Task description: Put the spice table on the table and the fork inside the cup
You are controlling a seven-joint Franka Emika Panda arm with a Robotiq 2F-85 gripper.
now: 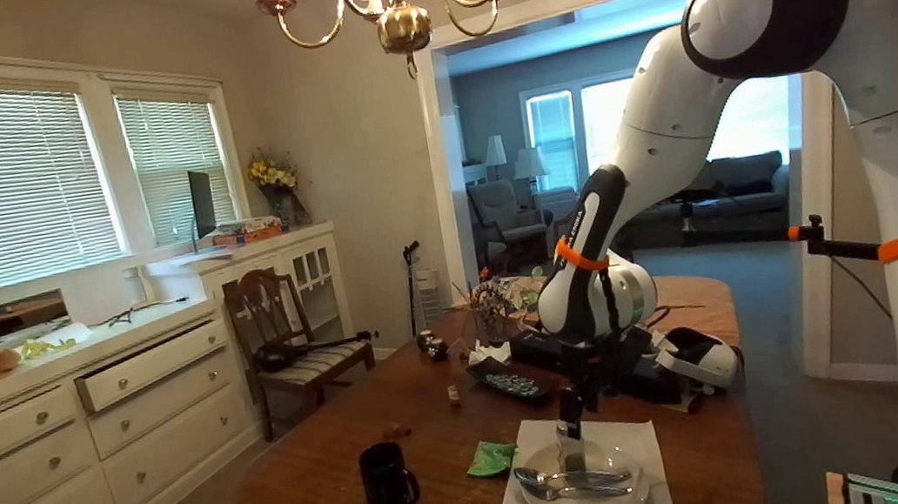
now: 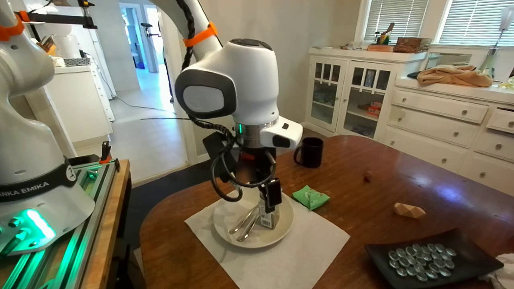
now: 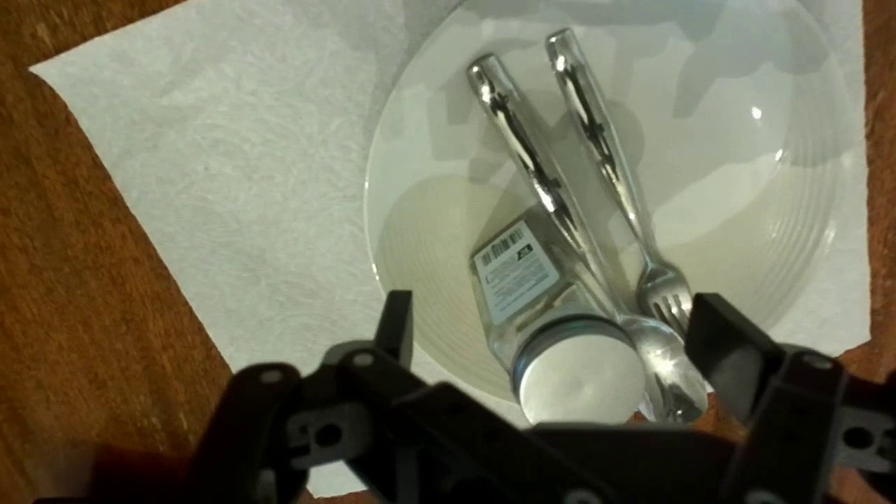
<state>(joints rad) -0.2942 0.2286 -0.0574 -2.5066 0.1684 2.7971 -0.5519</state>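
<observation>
Claw (image 3: 553, 322) spread wide and grasping nothing, I hang above the plate (image 3: 434, 238) with the white-capped spice bottle (image 3: 532, 318) between my fingers (image 3: 397, 325), neither of them visibly touching it. How far down past the cap (image 3: 582, 381) my fingertips reach, I cannot tell. The bottle stands upright, its long axis running nearly along my downward reach, so a plain squeeze should take it by the sides. From the wrist, its cap looks off-centre, nearer the finger beside the tines of the fork (image 3: 614, 171). The spoon (image 3: 556, 206) runs just beside the glass on that side, so that finger, I judge, is likeliest to snag cutlery. Beyond the spoon and roughly parallel lies the fork, on the plate. Well apart, the black mug (image 2: 311, 152) stands on the dining table (image 1: 306, 483).
</observation>
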